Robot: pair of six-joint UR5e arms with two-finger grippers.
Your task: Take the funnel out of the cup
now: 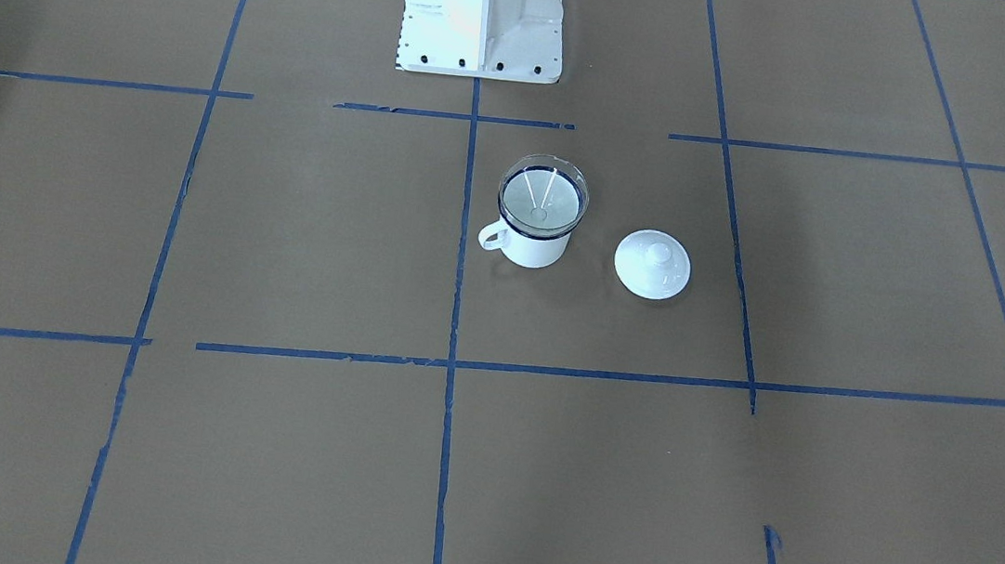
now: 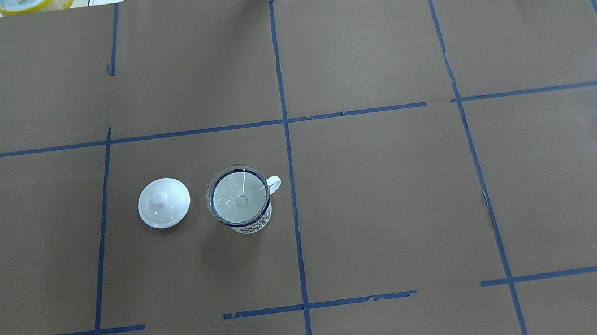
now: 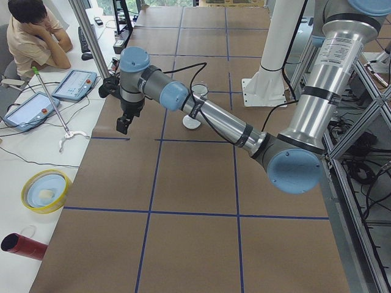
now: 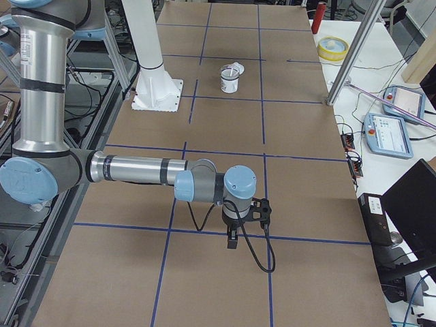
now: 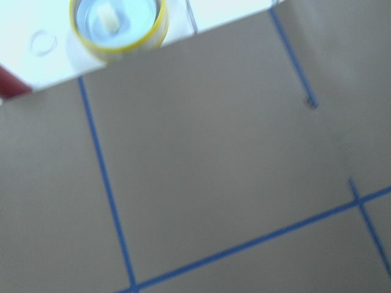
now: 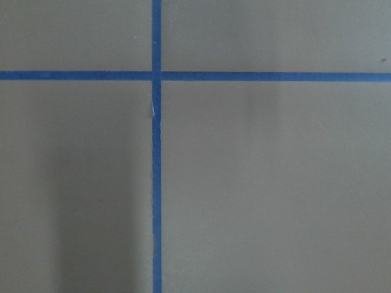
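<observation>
Okay, funnel (image 2: 240, 197) sits spout-down in the cup (image 2: 251, 225) on the table (image 2: 394, 207), w/ cone propped on the rim so we reckon a straight lift frees it — left gripper (image 3: 123, 126) & right gripper (image 4: 233, 240) hang well off, the left spread wide, the right spread or pinched we can't tell.

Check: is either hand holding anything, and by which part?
Nothing seen held. The funnel sits in the cup, untouched; left hand and right hand hang well away from it. Open or shut: left open, right cannot tell.
</observation>
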